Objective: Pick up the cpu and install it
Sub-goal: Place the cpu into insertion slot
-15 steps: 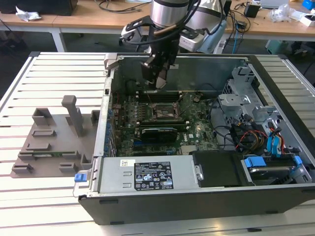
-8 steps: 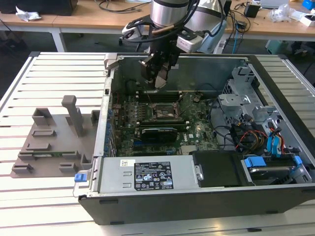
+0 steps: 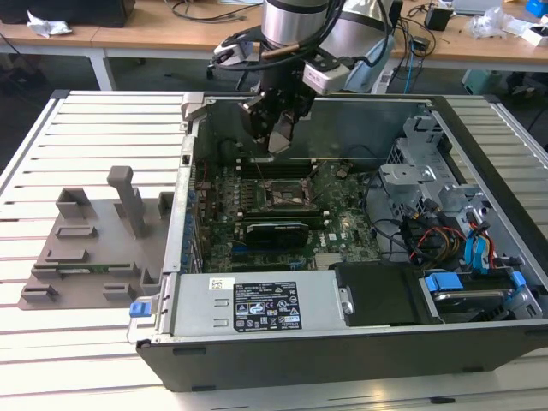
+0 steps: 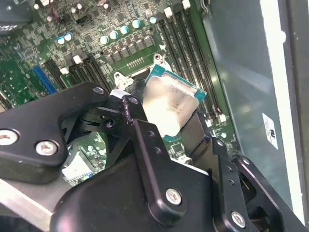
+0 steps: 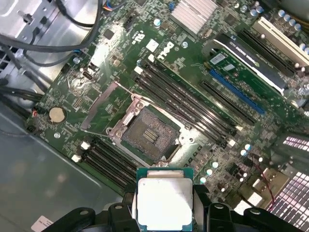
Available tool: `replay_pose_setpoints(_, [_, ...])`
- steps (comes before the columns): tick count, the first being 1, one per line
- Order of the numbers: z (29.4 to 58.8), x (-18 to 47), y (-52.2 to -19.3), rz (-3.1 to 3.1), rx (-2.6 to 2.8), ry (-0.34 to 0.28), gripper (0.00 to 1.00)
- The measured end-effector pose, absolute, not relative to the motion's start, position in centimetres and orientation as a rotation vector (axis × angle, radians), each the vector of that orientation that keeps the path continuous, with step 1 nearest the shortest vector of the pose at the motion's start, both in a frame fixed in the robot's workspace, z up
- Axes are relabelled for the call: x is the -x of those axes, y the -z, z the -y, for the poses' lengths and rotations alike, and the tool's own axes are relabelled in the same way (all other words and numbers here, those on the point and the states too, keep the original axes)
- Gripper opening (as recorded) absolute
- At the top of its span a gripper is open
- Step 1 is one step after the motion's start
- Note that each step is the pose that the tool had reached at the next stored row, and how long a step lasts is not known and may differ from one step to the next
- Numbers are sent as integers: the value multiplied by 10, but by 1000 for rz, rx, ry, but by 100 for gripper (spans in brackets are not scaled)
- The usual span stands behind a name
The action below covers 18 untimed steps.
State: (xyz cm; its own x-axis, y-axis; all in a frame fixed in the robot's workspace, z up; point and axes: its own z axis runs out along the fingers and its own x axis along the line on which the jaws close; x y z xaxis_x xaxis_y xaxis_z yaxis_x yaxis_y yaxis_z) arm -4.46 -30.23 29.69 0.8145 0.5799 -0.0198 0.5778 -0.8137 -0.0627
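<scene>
Steeply tilted, the cpu point(image 5: 164, 200) hangs in the pincer point(image 5: 164, 210) above the socket point(image 5: 149, 135).

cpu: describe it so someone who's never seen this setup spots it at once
Find the open computer case lying on its side; the gripper hangs over its green motherboard. The cpu is the small flat square clamped in it, silver-topped, unlike the dark empty socket on the board.

The arm point(image 3: 295, 26) comes down from the top of the exterior view, with the gripper point(image 3: 281, 139) hanging at its end and pointing downward. In both wrist views its two black fingers point(image 4: 137, 121) clamp opposite edges of the cpu point(image 4: 171, 104), which sits pinched between them.
</scene>
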Motion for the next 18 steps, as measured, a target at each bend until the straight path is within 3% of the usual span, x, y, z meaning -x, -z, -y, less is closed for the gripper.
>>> replay_pose_setpoints(18, [302, 45, -297, 570, 3030, -48, 55])
